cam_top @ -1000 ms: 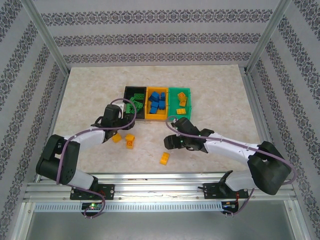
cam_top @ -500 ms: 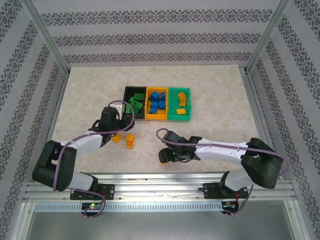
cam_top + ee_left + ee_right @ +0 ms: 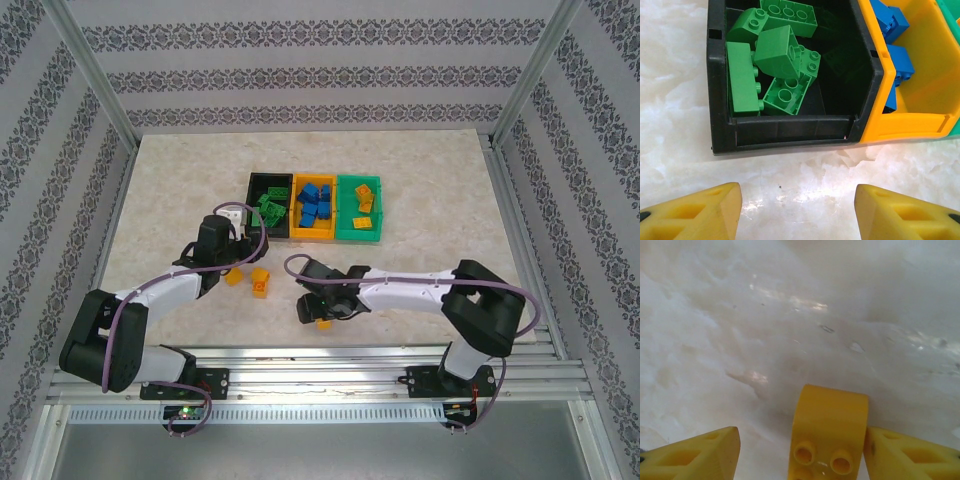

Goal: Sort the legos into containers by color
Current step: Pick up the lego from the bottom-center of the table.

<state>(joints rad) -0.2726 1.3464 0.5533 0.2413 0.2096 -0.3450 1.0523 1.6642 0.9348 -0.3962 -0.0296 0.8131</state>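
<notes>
Three containers stand side by side at the table's middle. The black bin (image 3: 270,176) (image 3: 790,131) holds green legos (image 3: 780,50). Blue legos (image 3: 314,203) (image 3: 897,60) fill the yellow-orange bin (image 3: 313,237) (image 3: 910,125). Yellow legos (image 3: 363,200) lie in the green bin (image 3: 358,236). My left gripper (image 3: 238,243) (image 3: 798,200) hangs open over bare table just short of the black bin. Low over the table, my right gripper (image 3: 318,312) (image 3: 801,435) is open around a yellow lego (image 3: 324,322) (image 3: 830,435); the brick touches the right finger, with a gap on the left.
Three more yellow legos (image 3: 234,277) (image 3: 260,282) lie loose beside my left wrist. Metal frame posts (image 3: 95,80) (image 3: 530,80) stand at the table's back corners, and a rail (image 3: 320,375) runs along the near edge.
My right arm has swung left and come down so that its fingers straddle the yellow lego. The left gripper has stayed by the black bin.
</notes>
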